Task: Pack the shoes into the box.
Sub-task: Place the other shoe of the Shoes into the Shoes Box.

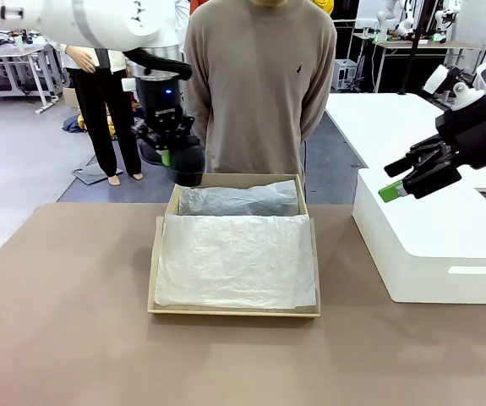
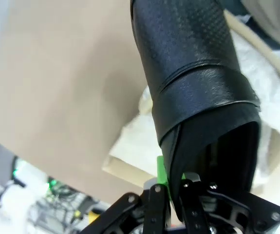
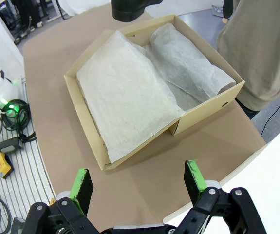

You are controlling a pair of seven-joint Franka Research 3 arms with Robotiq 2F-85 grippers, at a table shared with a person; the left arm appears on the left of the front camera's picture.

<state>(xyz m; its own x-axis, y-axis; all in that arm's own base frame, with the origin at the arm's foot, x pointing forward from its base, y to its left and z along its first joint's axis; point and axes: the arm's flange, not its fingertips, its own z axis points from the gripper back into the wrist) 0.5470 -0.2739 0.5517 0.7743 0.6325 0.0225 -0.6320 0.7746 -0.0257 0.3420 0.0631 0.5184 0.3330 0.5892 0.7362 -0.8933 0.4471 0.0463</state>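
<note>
Left wrist view puts the grip up close: the left gripper [image 2: 176, 183] has its fingers drawn narrow, clamped on the heel-end rim of a black shoe [image 2: 193, 83] that points out roughly level from them. Below the shoe lie crumpled tissue paper [image 2: 135, 136], a tan edge of the box [image 2: 125, 168] and the brown table [image 2: 57, 97]. Front view places that shoe at about eleven o'clock of the box, above its far left corner and clear of the cardboard, with a person [image 1: 259, 85] standing just behind at twelve o'clock. The right gripper [image 1: 399, 184] waits at roughly three o'clock of the box, fingers spread wide and empty, over a white block [image 1: 428, 245].

By the look of it the task is somewhere in the middle. The lid [image 1: 152, 279] is folded flat toward six o'clock with a sheet of tissue spread over it, and one shoe is lifted but not yet set inside; lowering it, and probably closing the lid, remain.

Tissue in the box's well bulges and reads greyish, so the other shoe may lie beneath it, but that cannot be told. In the left wrist view the shoe's toe runs off the top edge, and its buckle cannot be made out.
</note>
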